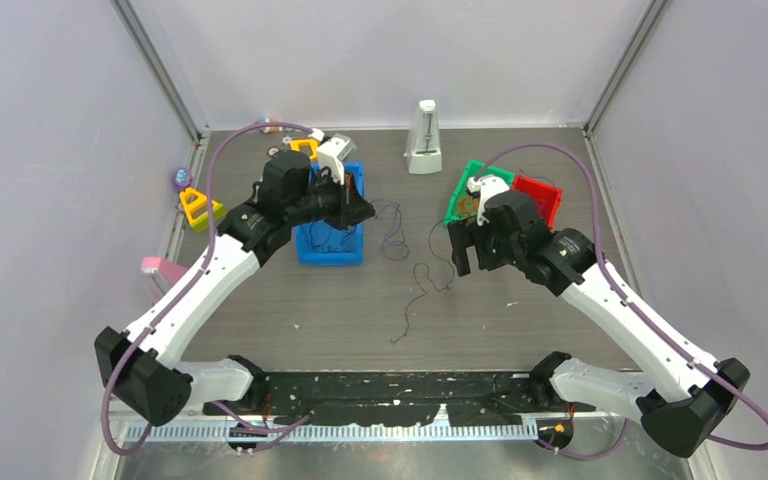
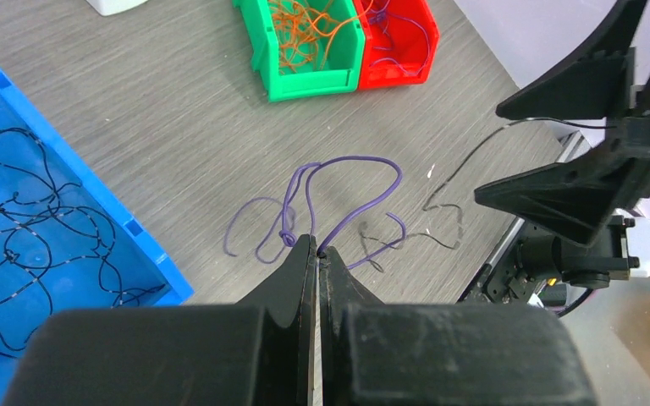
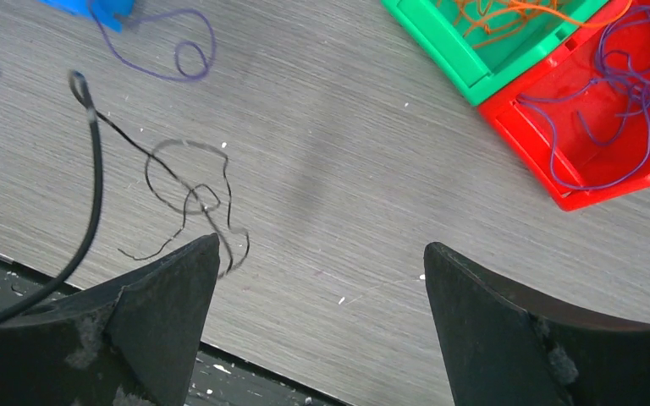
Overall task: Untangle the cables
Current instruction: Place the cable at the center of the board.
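The left pincer (image 2: pixel 316 250) is sitting fully shut, seemingly nipping the purple cable (image 2: pixel 364 161) whose loops are sprawling just ahead of its tips on the counter (image 2: pixel 178 127), while the right pincer (image 3: pixel 322 250) is gaping wide with a black cable (image 3: pixel 188 199) lying beside one finger

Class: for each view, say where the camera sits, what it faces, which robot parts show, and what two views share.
Top external: above, behind the bases, facing down at the table; left arm and right arm show.
Left wrist: faces down past the shut left gripper holding the purple cable.
Right wrist: faces down past the open right gripper at the black cable.
Both wrist views share the green bin.
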{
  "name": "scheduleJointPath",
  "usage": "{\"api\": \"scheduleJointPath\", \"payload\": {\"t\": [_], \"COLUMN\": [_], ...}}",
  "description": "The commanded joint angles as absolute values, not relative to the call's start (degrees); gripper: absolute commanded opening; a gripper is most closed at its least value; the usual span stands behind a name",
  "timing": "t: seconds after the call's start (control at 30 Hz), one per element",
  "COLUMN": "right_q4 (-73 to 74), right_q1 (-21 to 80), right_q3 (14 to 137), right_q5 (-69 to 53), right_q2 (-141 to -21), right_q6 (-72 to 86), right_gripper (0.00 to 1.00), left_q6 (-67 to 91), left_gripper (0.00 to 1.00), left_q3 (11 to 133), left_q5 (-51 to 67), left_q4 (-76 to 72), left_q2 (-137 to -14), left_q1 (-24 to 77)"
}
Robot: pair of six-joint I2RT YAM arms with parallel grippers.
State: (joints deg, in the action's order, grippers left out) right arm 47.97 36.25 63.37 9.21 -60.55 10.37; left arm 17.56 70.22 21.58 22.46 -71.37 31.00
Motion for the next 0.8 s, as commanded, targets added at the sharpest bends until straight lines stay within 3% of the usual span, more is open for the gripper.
{"api": "scheduleJointPath", "payload": {"t": [0.0, 0.27, 0.6, 0.77], "right_q4": [46.65, 53.87, 62.37, 58.71], "right_q1": [36.12, 36.12, 36.03, 36.04], "right_q3": [66.41, 68.12, 70.02, 72.47], "right_q5": [8.14, 8.19, 17.29, 11.50], "right_q2": [-61.30, -69.09, -67.80, -61.45], "right_q6": [7.92, 9.06, 16.48, 14.54], "right_gripper": [0.95, 0.95, 0.95, 0.95], "left_q6": [17.03, 16.22, 15.98, 16.53], "left_gripper": [0.00, 0.00, 0.00, 0.00], "left_q3": [71.73, 71.95, 70.28, 69.87], "left_q5": [23.45, 22.83, 22.58, 23.39], "left_q4": [19.00, 18.80, 18.00, 17.53], "left_q2": [-73.02, -74.18, -73.38, -73.66], "left_q1": [31.11, 31.11, 31.11, 31.11]}}
